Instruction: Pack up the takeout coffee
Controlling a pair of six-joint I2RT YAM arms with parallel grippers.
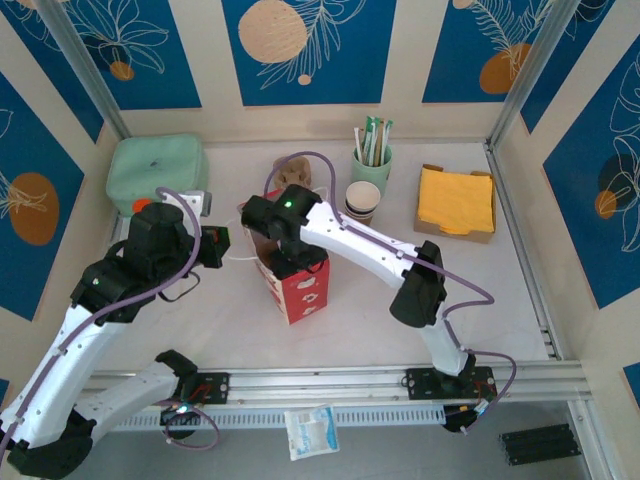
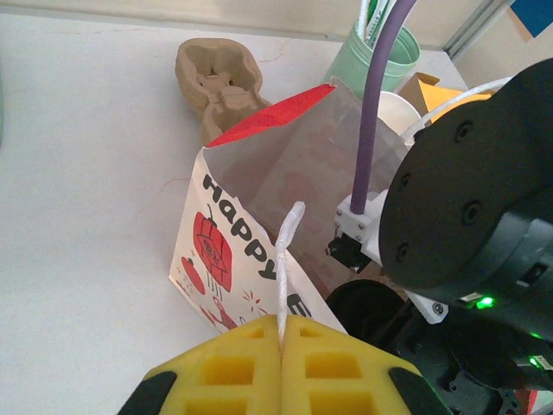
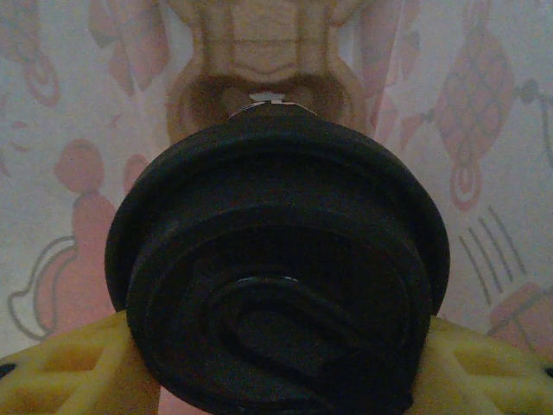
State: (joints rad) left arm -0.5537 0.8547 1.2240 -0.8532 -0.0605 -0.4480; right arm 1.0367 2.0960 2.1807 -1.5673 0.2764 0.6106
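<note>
Right wrist view pretty much tells it: the takeout coffee (image 3: 276, 259) is pinched at its sides by the right pincer (image 3: 276, 385), yellow fingers (image 3: 60, 372) either side just under the black lid. The printed walls of the paper bag (image 2: 251, 216) are all around it, so the cup's already down inside the bag's mouth. Can't tell how far off the bottom it is though. Over on the other side the left pincer (image 2: 282, 346) is clamped shut on the bag's white handle (image 2: 289, 246), with the bag standing on the table (image 2: 86, 190). My take on doing this bit well: go straight down, keep the cup upright and centred so the lid doesn't snag the paper, hold the handle taut, and only let go once the base rests on the bag floor, else it drops and tips
</note>
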